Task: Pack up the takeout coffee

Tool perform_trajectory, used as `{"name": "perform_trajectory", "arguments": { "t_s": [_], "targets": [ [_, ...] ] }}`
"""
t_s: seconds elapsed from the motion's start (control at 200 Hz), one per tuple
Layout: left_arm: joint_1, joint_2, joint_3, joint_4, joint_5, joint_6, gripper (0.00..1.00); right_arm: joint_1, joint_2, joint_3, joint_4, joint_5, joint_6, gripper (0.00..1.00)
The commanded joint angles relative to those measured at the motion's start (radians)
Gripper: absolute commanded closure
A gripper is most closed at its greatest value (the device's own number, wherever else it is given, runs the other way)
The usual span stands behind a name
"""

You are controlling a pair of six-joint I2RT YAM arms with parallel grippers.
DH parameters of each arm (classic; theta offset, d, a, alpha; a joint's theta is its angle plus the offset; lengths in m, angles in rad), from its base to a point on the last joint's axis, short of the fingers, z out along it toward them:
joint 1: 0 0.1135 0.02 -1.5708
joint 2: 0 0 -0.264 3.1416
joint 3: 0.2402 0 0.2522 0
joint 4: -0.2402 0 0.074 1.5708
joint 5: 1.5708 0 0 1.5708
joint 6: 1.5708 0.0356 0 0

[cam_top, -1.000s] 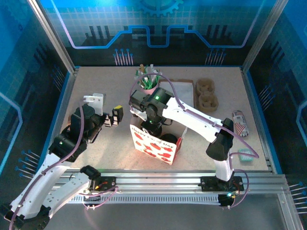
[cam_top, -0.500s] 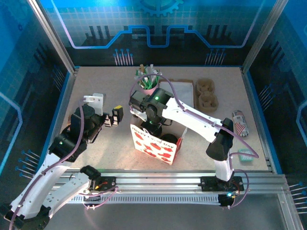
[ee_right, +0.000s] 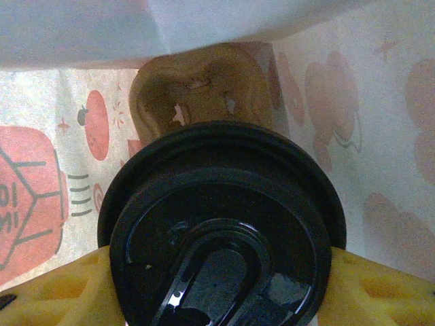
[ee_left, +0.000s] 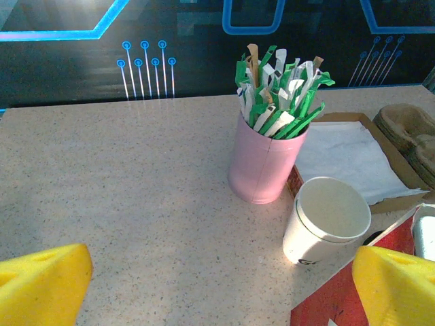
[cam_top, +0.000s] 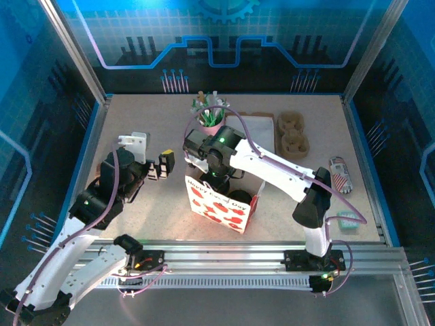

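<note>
No visible change anywhere.

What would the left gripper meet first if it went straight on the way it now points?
Most likely the pink cup, just right of the midline of the open left gripper. The white paper cup stands nearer but further right, probably beside the path; depth is unclear.

Top cam overhead; L wrist low, both see pink cup (ee_left: 264,163); R wrist close, prob. in bag (ee_right: 380,136)

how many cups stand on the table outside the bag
2: the pink cup of sticks at the far middle, and the white paper cup beside it, nearer the bag. The right arm may hide others.
</note>
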Motion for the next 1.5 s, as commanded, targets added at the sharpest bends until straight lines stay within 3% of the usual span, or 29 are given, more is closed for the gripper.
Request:
{"name": "perform_trajectory", "arguments": {
  "t_s": [0.0, 0.66, 1.496],
  "targets": [
    [0.007, 0.001, -0.015, 0.030, -0.002, 0.007, 0.01, 0.010, -0.042, -0.013, -0.008, -0.012, 0.007, 0.48],
    [0.006, 0.006, -0.009, 0.021, 0.026, 0.003, 0.01, 0.014, -0.044, -0.067, 0.027, -0.030, 0.000, 0.48],
    [0.007, 0.015, 0.009, 0.009, 0.098, -0.005, 0.15, 0.012, 0.053, -0.014, 0.044, -0.058, -0.017, 0.48]
  ]
}}
